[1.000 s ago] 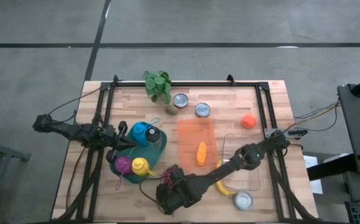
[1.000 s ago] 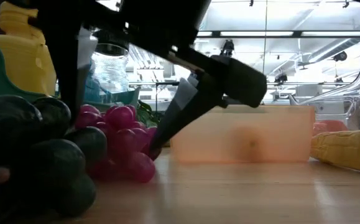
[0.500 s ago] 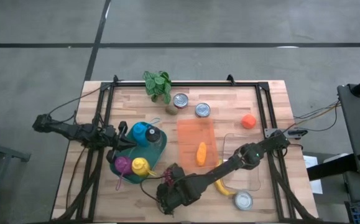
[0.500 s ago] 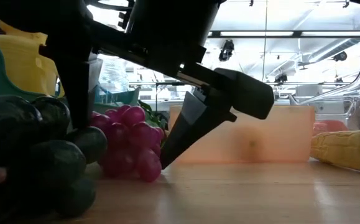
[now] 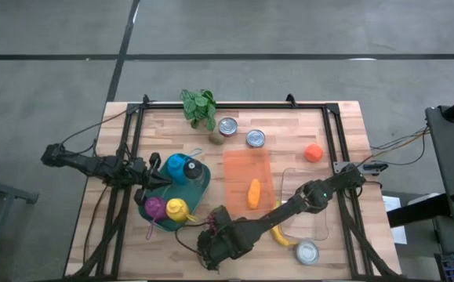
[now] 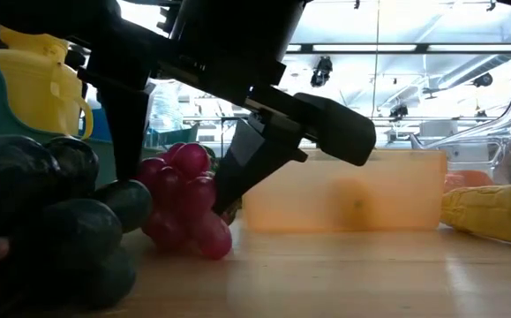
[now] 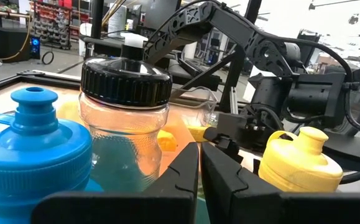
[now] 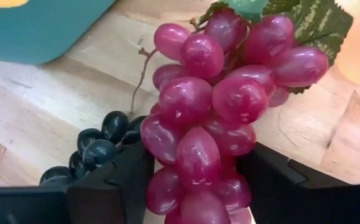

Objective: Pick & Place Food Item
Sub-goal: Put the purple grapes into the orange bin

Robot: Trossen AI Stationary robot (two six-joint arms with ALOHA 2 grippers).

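High view: the right gripper (image 5: 211, 241) is at the near edge of the table (image 5: 336, 141), beside the teal tray (image 5: 203, 184). The left gripper (image 5: 154, 177) waits over that tray.

Low view: the red grapes (image 6: 184, 208) sit between the two dark fingers, low on the wood, next to the dark grapes (image 6: 52, 221).

Left wrist view: the left fingers are pressed together, grasping nothing, in front of a clear jar (image 7: 125, 124).

Right wrist view: the right fingers are closing on the red grapes (image 8: 214, 106) from both sides.
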